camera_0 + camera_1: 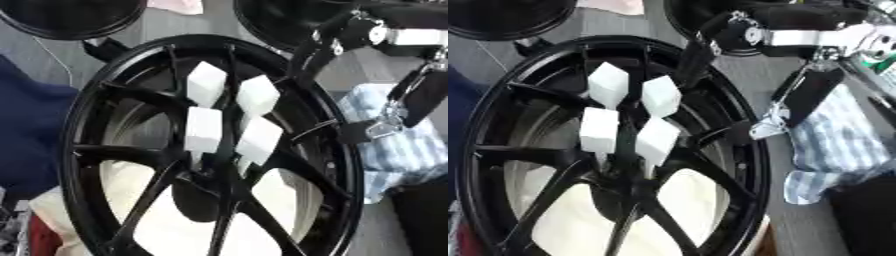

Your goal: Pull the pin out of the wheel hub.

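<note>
Right hand (785,107) in from upper right, over right side of wheel rim. Fingers (695,52) dark against dark rim; open or shut, cannot tell. Black wheel hub (96,150) fills middle. Four white blocks (204,131) stand near hub centre, close together. Striped blue cloth (385,160) beside rim, right.

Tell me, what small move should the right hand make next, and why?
Probably bring the right hand down and left to the nearest white block-headed pin. It hangs at the black spoked wheel's upper rim, apart from all four pins standing in the hub.
</note>
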